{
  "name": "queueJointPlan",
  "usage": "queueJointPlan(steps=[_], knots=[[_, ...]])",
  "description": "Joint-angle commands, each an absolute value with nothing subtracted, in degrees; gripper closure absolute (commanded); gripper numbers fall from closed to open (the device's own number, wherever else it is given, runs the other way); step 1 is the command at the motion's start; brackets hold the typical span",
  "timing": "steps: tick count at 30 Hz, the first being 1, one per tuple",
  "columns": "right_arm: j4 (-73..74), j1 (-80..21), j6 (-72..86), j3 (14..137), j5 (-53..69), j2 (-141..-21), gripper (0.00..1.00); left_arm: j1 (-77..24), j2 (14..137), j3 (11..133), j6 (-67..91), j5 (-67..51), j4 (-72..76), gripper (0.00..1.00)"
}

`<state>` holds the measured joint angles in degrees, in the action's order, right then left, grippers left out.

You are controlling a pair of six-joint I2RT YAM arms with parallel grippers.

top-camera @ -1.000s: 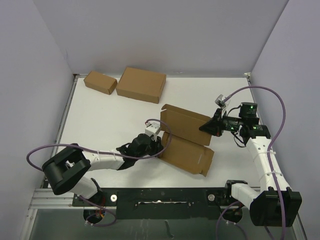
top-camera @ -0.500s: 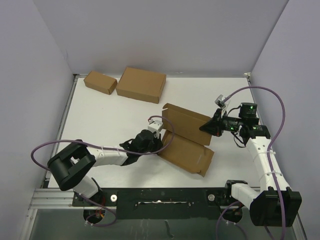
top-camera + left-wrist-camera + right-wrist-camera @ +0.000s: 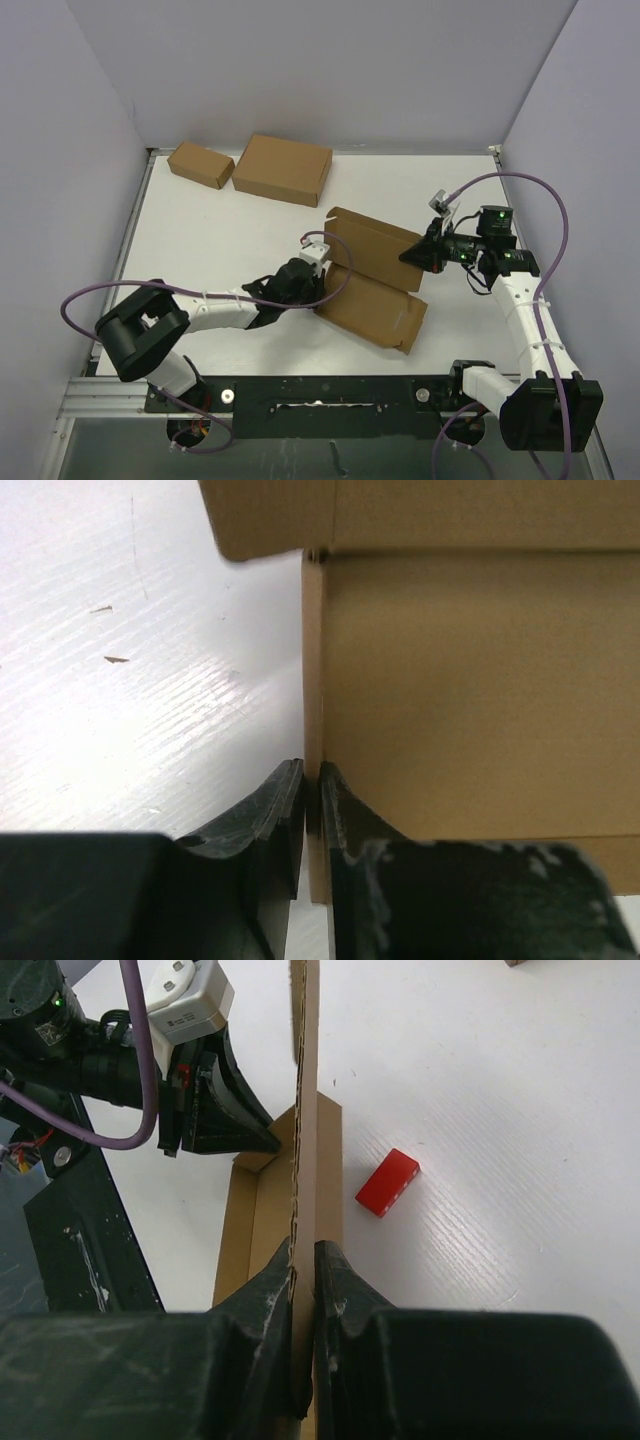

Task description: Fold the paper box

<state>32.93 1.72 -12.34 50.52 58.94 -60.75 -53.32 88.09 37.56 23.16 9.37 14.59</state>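
Observation:
The paper box is a thin brown cardboard mailer, partly folded, in the middle of the table. One panel lies flat and one panel stands raised. My left gripper is shut on the left edge of the flat panel; in the left wrist view the edge runs between its fingers. My right gripper is shut on the right end of the raised panel; in the right wrist view that panel is edge-on between its fingers.
A larger thick brown box and a small brown box stand at the back left. A small red block lies on the table behind the raised panel, seen in the right wrist view. Grey walls enclose the table.
My left gripper has closed on the flat panel's left edge. The right arm and the raised panel have barely moved.

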Motion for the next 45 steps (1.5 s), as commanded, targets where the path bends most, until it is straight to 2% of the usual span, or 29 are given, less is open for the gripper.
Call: queueJointPlan(steps=[1,4,11,19,24,28,30,33,36,40,45], knots=[[30.63,1.60,-11.16,50.28,62.09,-60.29,1.00,-53.26,85.48,39.29,24.36,7.91,12.96,0.85],[30.50,1.72,-11.12,50.19,62.43,-60.34,1.00,-53.04,83.10,39.35,24.84,8.29,12.07,0.77],[30.26,2.47,-11.07,49.80,62.68,-59.86,1.00,-52.63,79.57,38.62,26.10,7.92,10.60,0.69],[30.06,4.26,-11.84,49.31,64.06,-59.23,1.00,-52.17,71.75,36.42,28.55,6.91,9.42,0.46],[31.41,5.66,-14.23,49.60,65.79,-58.76,1.00,-48.23,63.23,32.09,30.26,0.53,11.20,0.34],[35.62,5.50,-19.78,51.62,67.42,-60.25,1.00,-41.46,56.59,29.94,29.91,-7.19,12.06,0.32],[39.13,5.10,-23.36,53.37,69.10,-62.05,1.00,-39.31,53.66,30.10,27.70,-8.86,11.31,0.22],[43.95,4.07,-28.18,57.15,70.08,-64.69,1.00,-37.17,49.63,30.58,24.85,-9.52,10.77,0.03],[46.93,3.09,-31.29,59.89,70.31,-66.33,1.00,-33.25,48.40,32.59,23.36,-17.26,10.56,0.02],[49.16,2.18,-33.31,61.59,69.98,-67.35,1.00,-25.79,52.81,37.30,26.63,-32.99,11.01,0.02],[52.65,1.86,-35.73,64.02,69.85,-68.54,1.00,-17.77,58.86,41.55,34.07,-44.93,14.49,0.04]])
